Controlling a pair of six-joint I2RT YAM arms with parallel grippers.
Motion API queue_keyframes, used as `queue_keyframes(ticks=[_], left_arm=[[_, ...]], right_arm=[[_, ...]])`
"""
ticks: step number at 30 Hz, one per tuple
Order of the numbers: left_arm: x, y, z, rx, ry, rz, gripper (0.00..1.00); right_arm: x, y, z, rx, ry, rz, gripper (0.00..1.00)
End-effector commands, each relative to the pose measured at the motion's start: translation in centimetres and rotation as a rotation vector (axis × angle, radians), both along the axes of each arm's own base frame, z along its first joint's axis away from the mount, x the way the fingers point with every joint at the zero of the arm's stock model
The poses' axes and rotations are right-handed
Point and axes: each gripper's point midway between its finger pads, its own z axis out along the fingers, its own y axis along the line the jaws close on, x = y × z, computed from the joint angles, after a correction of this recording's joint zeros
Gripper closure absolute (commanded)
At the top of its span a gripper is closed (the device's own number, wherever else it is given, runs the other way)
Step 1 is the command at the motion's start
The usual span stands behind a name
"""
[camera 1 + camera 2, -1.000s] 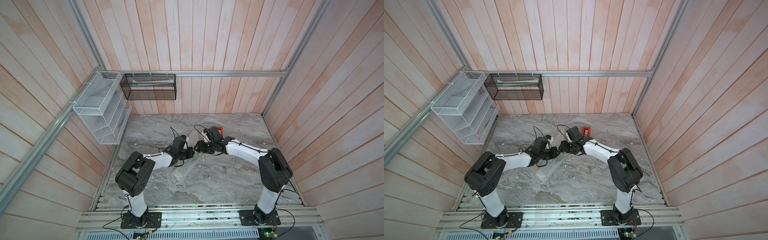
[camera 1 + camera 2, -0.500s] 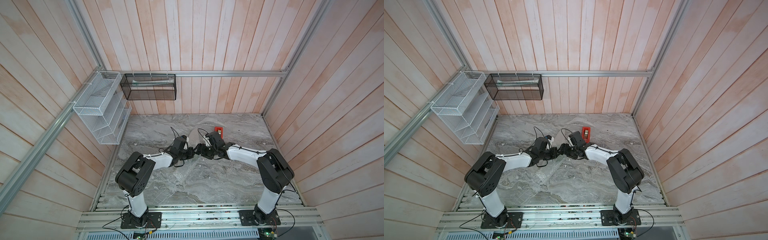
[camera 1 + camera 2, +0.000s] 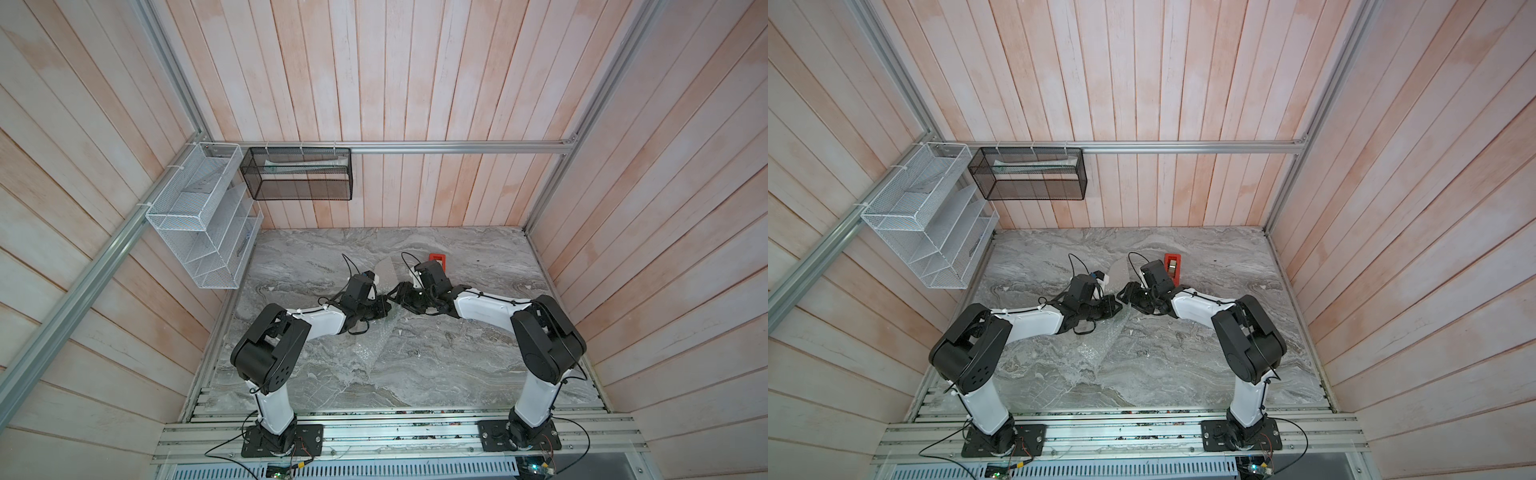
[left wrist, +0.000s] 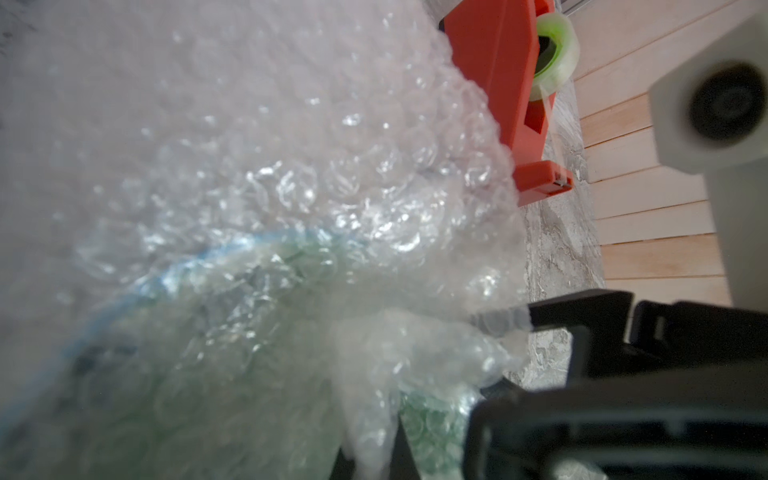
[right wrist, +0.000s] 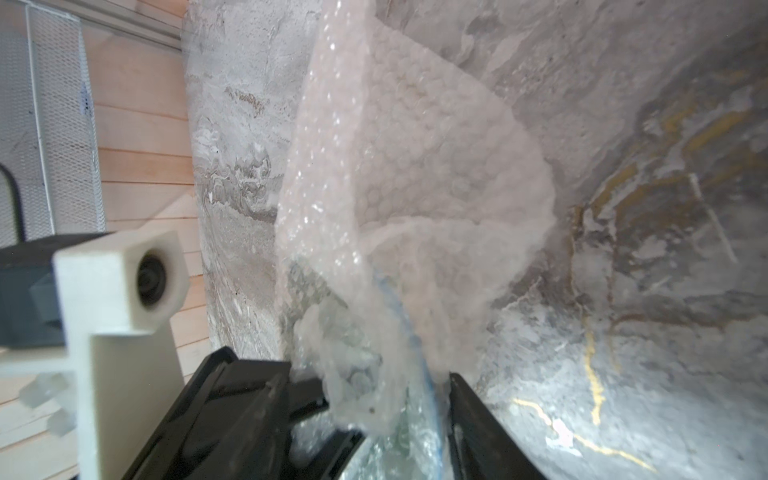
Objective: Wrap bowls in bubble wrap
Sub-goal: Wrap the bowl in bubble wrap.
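A white wire rack (image 3: 199, 224) hangs on the left wall. Next to it, on the back wall, hangs a black mesh basket (image 3: 299, 176). Both are mounted above the grey marbled table (image 3: 457, 374).

Near the centre of the table, the left gripper (image 3: 385, 309) is closed, with its jaws pinching a bunched fold of the bubble wrap (image 3: 386, 270). In both top views, one part of the sheet stands up behind the two grippers. The remainder lies flat and nearly transparent on the table toward the front edge.

The bowl (image 4: 216, 324) sits directly ahead of the left gripper, under the wrap. In both wrist views we see its bluish rim and green print only through the bubbles.

The right gripper (image 3: 395, 296) faces the left one, tip to tip and just beside it. Its jaws stand apart, with bunched wrap and the bowl's edge between them. We cannot tell whether they press on either.

Behind the right gripper, the red tape dispenser (image 3: 437, 257) stands on the table near the raised wrap. We cannot tell whether the two touch. In the left wrist view, the dispenser carries a roll of clear tape (image 4: 557, 54) on a green core.
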Motion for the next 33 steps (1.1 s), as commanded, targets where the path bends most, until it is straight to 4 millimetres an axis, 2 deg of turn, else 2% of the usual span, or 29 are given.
queue_keyframes(ticks=[1,6,8,10,13,17,19,25,28,30,33], left_arm=[[-0.3,-0.5,0.5,-0.009,-0.011,-0.029,1.00],[-0.4,-0.6,0.4,-0.011,-0.011,-0.036,1.00],[-0.3,-0.5,0.4,-0.004,-0.012,-0.029,1.00],[-0.3,-0.3,0.6,0.007,-0.021,-0.025,1.00],[0.1,0.4,1.1,0.030,-0.037,0.001,0.98],[0.5,1.6,2.8,0.038,-0.074,0.041,0.87],[0.5,2.3,3.5,0.037,-0.090,0.061,0.77],[0.5,4.8,5.4,0.040,-0.140,0.116,0.59],[0.5,7.0,6.3,0.047,-0.165,0.189,0.40],[0.2,8.1,6.4,0.055,-0.165,0.215,0.36],[-0.4,9.2,5.3,0.066,-0.134,0.239,0.27]], right_arm=[[0.8,0.8,-0.7,-0.032,-0.020,0.023,0.40],[0.6,0.9,-2.7,-0.092,-0.008,0.033,0.51],[0.7,0.8,-2.9,-0.128,-0.024,0.032,0.56],[0.7,0.8,-3.0,-0.155,-0.032,0.042,0.65],[0.6,0.9,-3.4,-0.197,-0.044,0.058,0.69],[0.3,1.2,-4.4,-0.224,-0.037,0.079,0.71],[0.1,1.4,-4.9,-0.247,-0.038,0.092,0.71],[0.1,2.2,-5.4,-0.300,-0.051,0.130,0.71],[0.0,2.6,-5.3,-0.318,-0.062,0.143,0.72],[0.1,2.8,-5.1,-0.331,-0.075,0.142,0.72],[0.1,3.0,-4.8,-0.330,-0.082,0.141,0.72]])
